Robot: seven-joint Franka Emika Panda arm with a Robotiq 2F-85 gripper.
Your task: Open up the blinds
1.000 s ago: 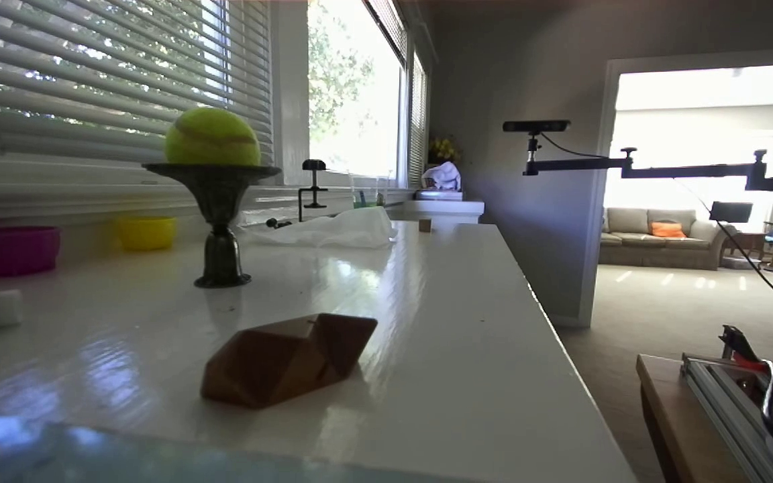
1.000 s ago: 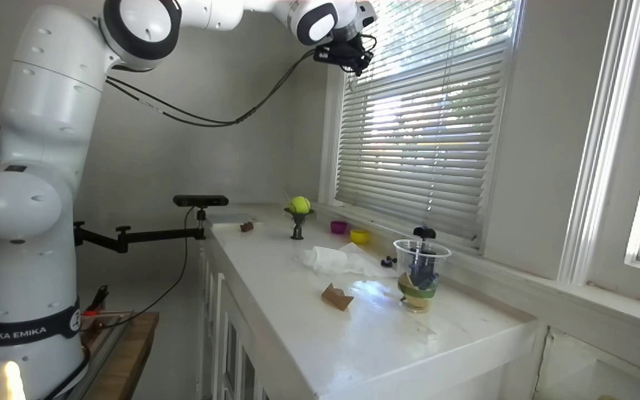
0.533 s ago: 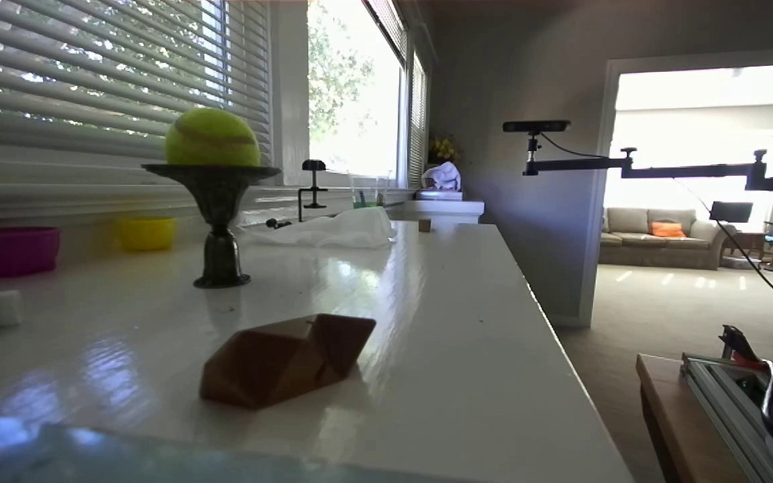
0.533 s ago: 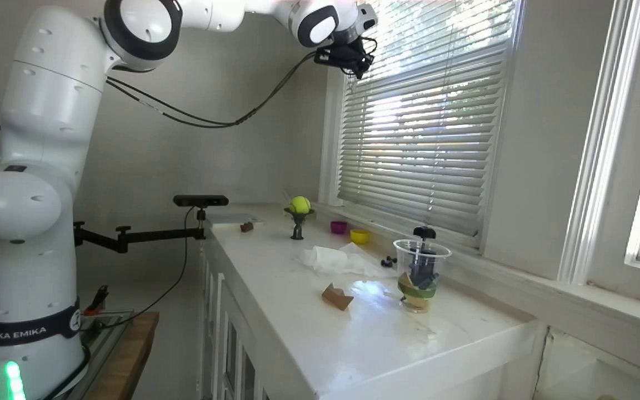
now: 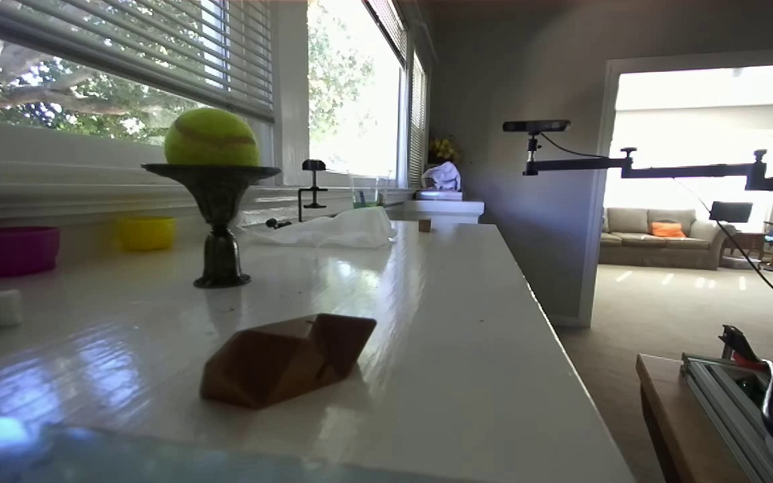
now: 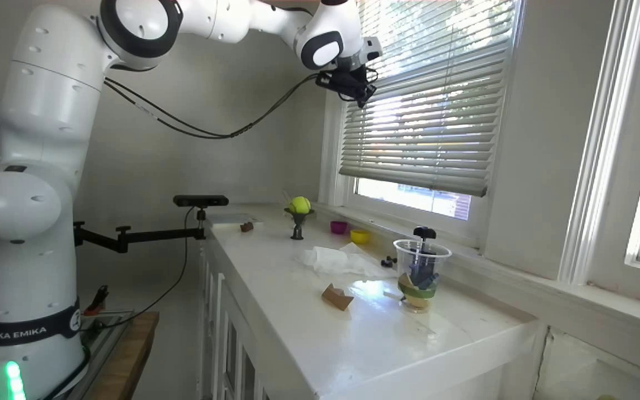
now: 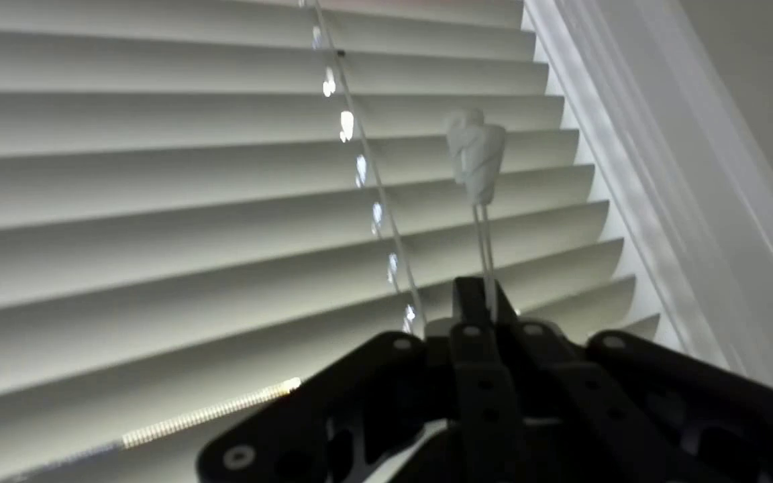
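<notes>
The white slatted blinds (image 6: 420, 133) cover most of the window. Their bottom edge hangs above the sill, with a strip of bare glass below. They also show in an exterior view (image 5: 158, 40) and fill much of the wrist view (image 7: 158, 174). My gripper (image 6: 362, 104) is in front of the far side of the blinds, pointing mostly sideways. In the wrist view its fingertips (image 7: 485, 295) are closed together on two thin pull cords (image 7: 483, 235). A white tassel (image 7: 482, 157) is at the end of these cords, beyond the fingertips.
The window frame (image 7: 641, 168) runs close beside my gripper. Below, the white counter (image 6: 275, 278) holds a tennis ball (image 6: 299, 205) on a dark stand, purple (image 6: 338, 227) and yellow (image 6: 359, 236) cups, a clear plastic cup (image 6: 409, 261), white tissue (image 6: 331, 259) and brown pieces (image 6: 336, 297).
My gripper has moved down. The bottom edge of the blinds has risen from near the sill, uncovering a strip of glass. The light on the robot base has turned green.
</notes>
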